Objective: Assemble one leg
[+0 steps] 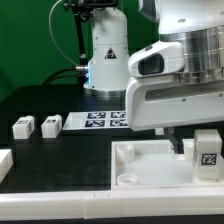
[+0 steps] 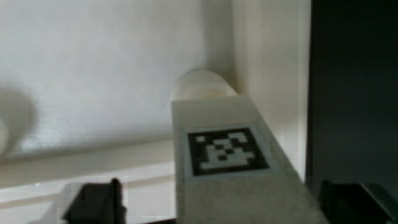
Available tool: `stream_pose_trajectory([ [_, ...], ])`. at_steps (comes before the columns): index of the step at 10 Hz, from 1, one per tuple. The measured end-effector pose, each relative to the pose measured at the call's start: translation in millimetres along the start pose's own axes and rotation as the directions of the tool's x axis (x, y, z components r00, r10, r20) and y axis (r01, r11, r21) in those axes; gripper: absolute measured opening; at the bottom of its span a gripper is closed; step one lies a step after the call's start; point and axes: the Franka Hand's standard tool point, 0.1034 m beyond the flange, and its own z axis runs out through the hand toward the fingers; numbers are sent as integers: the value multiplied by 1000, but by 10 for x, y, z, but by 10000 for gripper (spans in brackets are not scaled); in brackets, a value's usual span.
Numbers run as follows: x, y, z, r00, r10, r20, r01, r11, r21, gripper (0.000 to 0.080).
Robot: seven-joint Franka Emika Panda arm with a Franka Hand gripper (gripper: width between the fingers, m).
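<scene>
A leg (image 1: 207, 152), a small white block with a black-and-white tag, stands upright at the tray's (image 1: 140, 148) corner on the exterior view's right. My gripper (image 1: 195, 142) hangs right over it. In the wrist view the leg (image 2: 222, 150) lies between my fingers (image 2: 93, 200), its rounded end against the white tray (image 2: 107, 90). A gap shows between each finger and the leg, so the gripper (image 2: 222, 198) is open around it. Two more legs (image 1: 22, 128) (image 1: 50, 125) lie on the black table at the exterior view's left.
The marker board (image 1: 100, 120) lies behind the tray. A white piece (image 1: 3, 165) shows at the exterior view's left edge. A white rail (image 1: 60, 205) runs along the front. The arm's base (image 1: 105, 55) stands at the back.
</scene>
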Motion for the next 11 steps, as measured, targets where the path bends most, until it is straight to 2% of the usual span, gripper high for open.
stream_pose_trajectory([
  [1,-4,-13,2,994,106,2,-106,994,5,389],
  [2,-2,-5,3,976,219,2,-219,976,5,292],
  [4,-1,3,3,893,451,-2,-451,893,1,294],
  [5,-14,2,9,786,618,-9,-618,786,-2,294],
  [6,-26,2,12,627,779,-27,-779,627,5,294],
  [8,-37,-6,19,345,939,-3,-938,345,32,294],
  [9,-55,-45,31,181,983,15,-983,180,35,294],
  [10,-66,-85,37,105,994,25,-994,104,33,294],
  [11,-65,-86,37,86,996,31,-996,85,33,294],
])
